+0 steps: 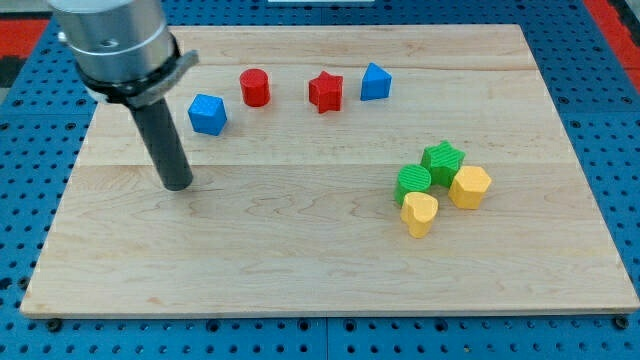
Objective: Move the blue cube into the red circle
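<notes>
Landmark: red cylinder block (the task's "red circle") (255, 87), standing on the pale wooden board (300, 250) toward the view's top.
Nearest cluster: well off to the view's lower right of the red cylinder, four plastic blocks bunched together. Yellow heart-shaped block (419, 213) nearest the view's bottom, yellow hexagonal block (470, 186) beside it, green cylinder block (412, 182) and green star block (443, 158) behind.
My tip: dark rod end (178, 186), to the view's lower left of the red cylinder, resting on bare board.
Jaws: none fitted; the arm ends in a plain rod, so there is nothing to be apart or together.
Task block: blue cube, plastic (208, 113), just to the view's left of the red cylinder and a little lower; a small gap between them. My tip sits below the cube, apart from it.
Far row: red star block (325, 91) to the cylinder's right, then blue triangular block (375, 81) further right.
Step in hand (judgement): approach, no contact yet.
Next move (judgement): bring my tip round to the cube's left side, then push rightward and slightly upward.
</notes>
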